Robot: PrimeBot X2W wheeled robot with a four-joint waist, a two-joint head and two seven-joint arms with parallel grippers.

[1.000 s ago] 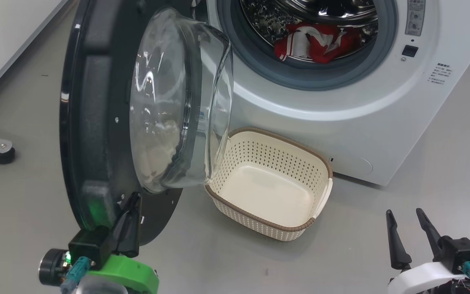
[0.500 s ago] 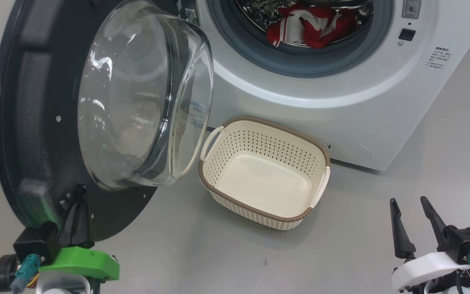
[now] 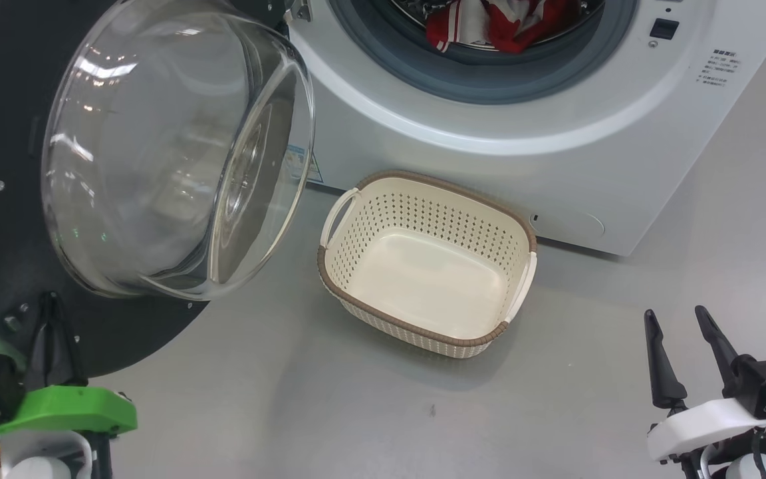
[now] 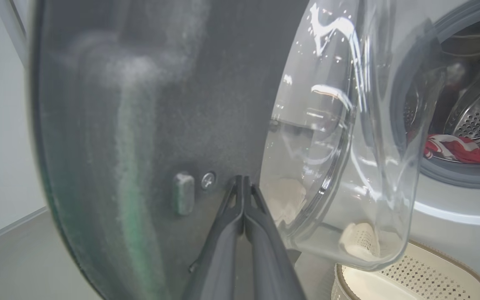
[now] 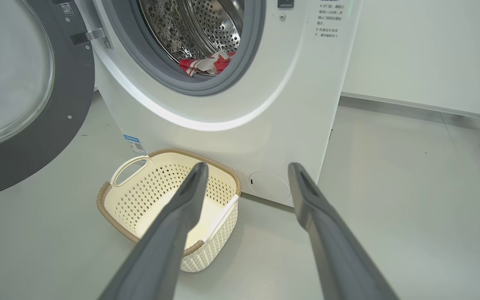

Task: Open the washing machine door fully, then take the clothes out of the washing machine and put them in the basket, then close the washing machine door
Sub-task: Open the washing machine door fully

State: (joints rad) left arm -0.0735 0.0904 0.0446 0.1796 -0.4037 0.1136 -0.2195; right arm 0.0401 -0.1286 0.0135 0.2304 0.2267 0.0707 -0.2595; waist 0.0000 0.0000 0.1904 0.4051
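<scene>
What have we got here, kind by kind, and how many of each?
Washing machine: 1
Washing machine door: 1
Basket: 1
Heap of red clothes: 1 (pieces uncountable)
Pairs of robot fingers: 2, left fingers shut, right fingers open
Total: 6

Door [image 5: 36, 137]: swung open, left of the machine [image 5: 223, 137].
Clothes [image 5: 206, 64]: red and white, heaped in the drum [image 5: 206, 25].
Basket [image 5: 211, 250]: set on the floor [image 5: 390, 187], just before the machine.
Right gripper [image 5: 248, 165]: fingers spread wide, right of the basket.
</scene>
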